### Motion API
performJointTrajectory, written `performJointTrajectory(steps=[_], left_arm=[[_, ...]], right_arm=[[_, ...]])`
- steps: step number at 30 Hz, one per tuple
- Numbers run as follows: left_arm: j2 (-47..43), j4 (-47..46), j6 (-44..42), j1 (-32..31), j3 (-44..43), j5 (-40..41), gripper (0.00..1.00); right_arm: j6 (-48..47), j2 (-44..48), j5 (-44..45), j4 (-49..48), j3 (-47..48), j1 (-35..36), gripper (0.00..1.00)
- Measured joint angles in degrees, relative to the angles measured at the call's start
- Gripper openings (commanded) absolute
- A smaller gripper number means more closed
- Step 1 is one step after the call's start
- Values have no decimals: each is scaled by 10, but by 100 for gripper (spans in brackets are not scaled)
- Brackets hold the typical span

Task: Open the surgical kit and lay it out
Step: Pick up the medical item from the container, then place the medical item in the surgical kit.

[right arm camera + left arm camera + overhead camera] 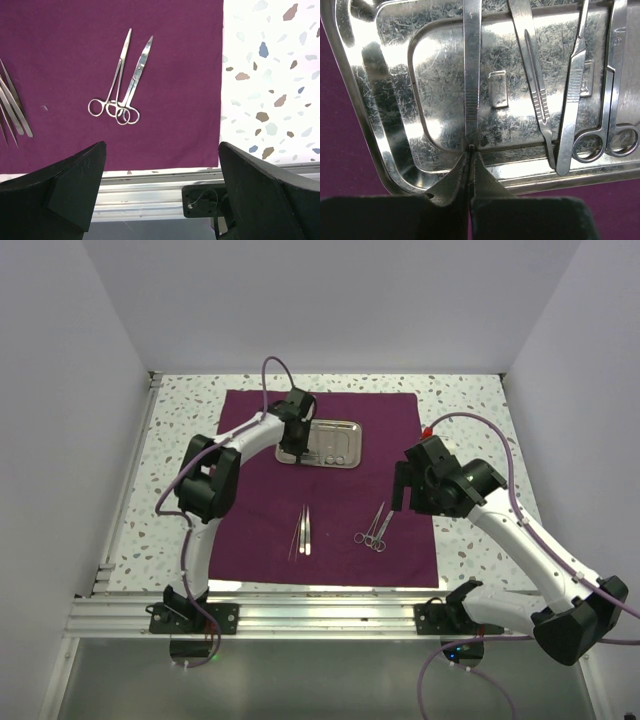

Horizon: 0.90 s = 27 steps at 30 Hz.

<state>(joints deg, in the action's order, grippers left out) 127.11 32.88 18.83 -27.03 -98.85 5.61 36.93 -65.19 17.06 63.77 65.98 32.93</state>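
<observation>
The surgical kit's maroon cloth (pixel 330 490) lies spread flat, with its steel tray (pixel 340 444) at the back. My left gripper (pixel 293 445) is over the tray (pixel 385 100), shut (pixel 471 150) on the near end of a long ribbed steel instrument (pixel 472 75). Two slim handles (pixel 535 85) and scissors (pixel 615 100) lie in the tray to its right. Tweezers (pixel 303 530) and two ring-handled instruments (pixel 375 528) rest on the cloth's near half. My right gripper (pixel 405 488) hovers open (pixel 162 165) above the cloth's near right edge, the ring-handled pair (pixel 120 85) ahead of it.
The speckled tabletop (pixel 270 75) shows right of the cloth. An aluminium rail (pixel 320 610) runs along the near edge, with the arm base bracket (pixel 200 200) below the right gripper. White walls close in the back and sides.
</observation>
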Motion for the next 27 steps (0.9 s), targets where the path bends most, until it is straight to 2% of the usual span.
performJointTrajectory(steps=[7,12,19,24,27], left_arm=[[-39,62,0,0,3,3,0],[-192,75,2,0,73,9,0],[-454,63,45,-6,290,14,0],[-551,82,112,-49,472,21,0],[-593,114,162,-91,540,23,0]], right_arm=[[-11,0,-3,-9,0,0,98],[-17,0,-15,-24,0,0,98],[-24,0,-31,-39,-2,0,98],[-26,0,-45,-49,-10,0,98],[-27,0,-51,-51,-11,0,98]])
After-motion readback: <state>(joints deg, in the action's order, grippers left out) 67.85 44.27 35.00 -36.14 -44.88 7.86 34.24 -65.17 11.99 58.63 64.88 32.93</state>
